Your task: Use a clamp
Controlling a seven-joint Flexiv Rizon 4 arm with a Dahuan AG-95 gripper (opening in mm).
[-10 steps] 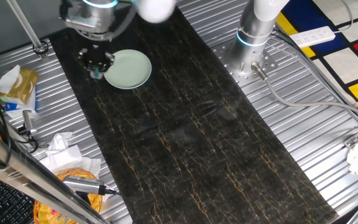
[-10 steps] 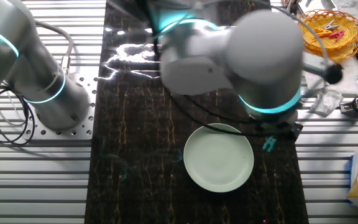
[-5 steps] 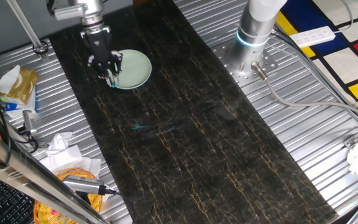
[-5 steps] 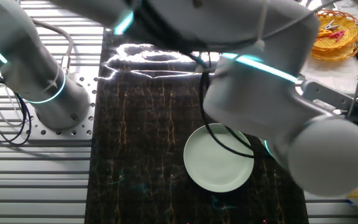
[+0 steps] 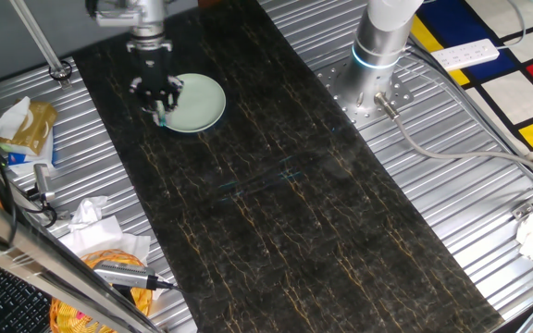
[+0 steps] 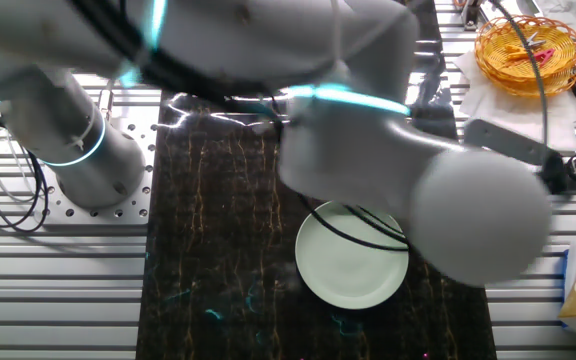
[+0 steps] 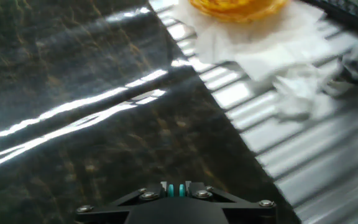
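Observation:
A tiny teal clamp (image 5: pixel 161 117) hangs at the tips of my black gripper (image 5: pixel 159 109), which is shut on it just above the left rim of the round pale green plate (image 5: pixel 195 102). The hand view shows the clamp's two teal tabs (image 7: pixel 172 189) pinched between the fingers of the gripper (image 7: pixel 179 188), over the dark marble mat. In the other fixed view the arm (image 6: pixel 408 170) hides the gripper and the clamp, and only the plate (image 6: pixel 353 268) shows below it.
A yellow wire basket (image 6: pixel 528 45) on white tissue (image 7: pixel 291 87) lies beyond the mat's edge on the ribbed metal table. A crumpled bag (image 5: pixel 26 125) and tissues (image 5: pixel 95 222) lie to the left. The robot base (image 5: pixel 378 55) stands at the back.
The arm has swung round. The gripper carried the clamp from left of the plate onto its left rim, then shifted slightly back.

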